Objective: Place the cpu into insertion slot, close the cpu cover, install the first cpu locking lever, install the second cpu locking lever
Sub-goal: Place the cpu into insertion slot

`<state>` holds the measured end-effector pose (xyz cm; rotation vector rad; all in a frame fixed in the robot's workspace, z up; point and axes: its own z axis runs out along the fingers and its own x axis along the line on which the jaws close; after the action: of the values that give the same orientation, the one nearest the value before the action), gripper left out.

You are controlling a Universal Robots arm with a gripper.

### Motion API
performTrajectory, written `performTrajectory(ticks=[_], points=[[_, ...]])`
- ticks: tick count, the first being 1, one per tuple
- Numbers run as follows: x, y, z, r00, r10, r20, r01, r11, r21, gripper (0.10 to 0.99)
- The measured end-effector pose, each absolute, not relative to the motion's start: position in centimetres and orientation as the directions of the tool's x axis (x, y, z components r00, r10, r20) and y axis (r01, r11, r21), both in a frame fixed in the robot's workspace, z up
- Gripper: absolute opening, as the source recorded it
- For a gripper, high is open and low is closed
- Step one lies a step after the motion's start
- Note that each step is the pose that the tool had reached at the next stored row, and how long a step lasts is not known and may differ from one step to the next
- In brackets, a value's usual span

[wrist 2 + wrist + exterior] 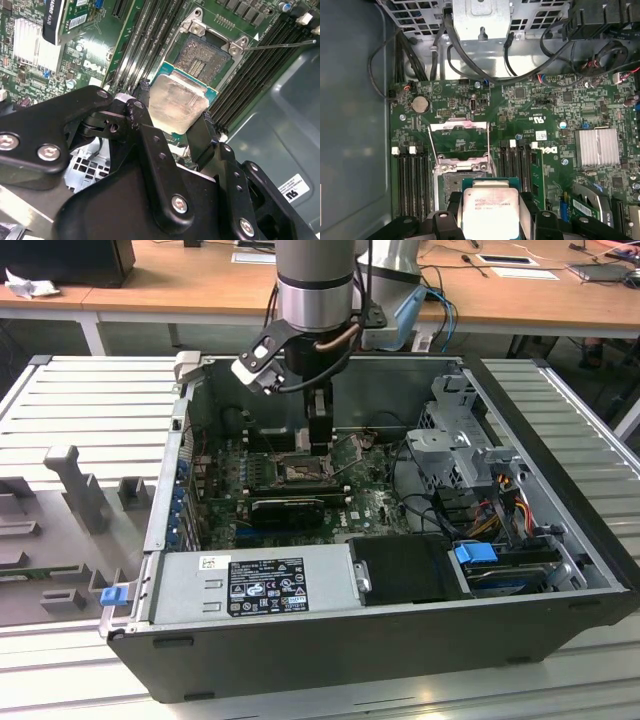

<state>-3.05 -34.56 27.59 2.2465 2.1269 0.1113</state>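
Note:
My gripper is shut on the cpu, a flat square chip with a pale silvery top, held by two opposite edges between the black fingers. The cpu hangs just above and beside the insertion slot, a dark square socket with a metal rim that it partly hides. In the second wrist view the insertion slot lies bare. The cpu cover stands flipped open past the slot. A thin locking lever sticks out sideways. In the exterior view the gripper sits low inside the computer case over the slot.
A long black ribbed card lies just in front of the slot. Memory slots flank the socket. A silver heat sink, a drive cage with cables, the power supply and the case walls close in the board.

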Motion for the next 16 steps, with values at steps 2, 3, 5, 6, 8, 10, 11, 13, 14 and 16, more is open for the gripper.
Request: performTrajectory(ticks=[2,3,5,6,8,10,11,13,14,16], points=[[-3.1,-34.6,27.5,0.054,0.998,0.021,0.995,-0.055,0.083,0.541],[-3.1,-34.6,27.5,0.054,0.998,0.021,0.995,-0.055,0.083,0.541],[-3.1,-34.6,27.3,0.054,0.998,0.021,0.995,-0.055,0.083,0.541],[-3.1,-34.6,27.3,0.054,0.998,0.02,0.995,-0.055,0.083,0.541],[-3.1,-34.6,27.1,0.054,0.998,0.021,0.995,-0.055,0.083,0.541],[-3.1,-34.6,27.0,0.054,0.998,0.021,0.995,-0.055,0.083,0.541],[-3.1,-34.6,27.0,0.054,0.998,0.021,0.995,-0.056,0.083,0.541],[-3.1,-34.6,26.9,0.058,0.998,0.021,0.995,-0.059,0.083,0.541],[-3.1,-34.6,26.7,0.061,0.998,0.021,0.995,-0.063,0.083,0.541],[-3.1,-34.5,26.4,0.062,0.998,0.021,0.995,-0.064,0.083,0.541]])
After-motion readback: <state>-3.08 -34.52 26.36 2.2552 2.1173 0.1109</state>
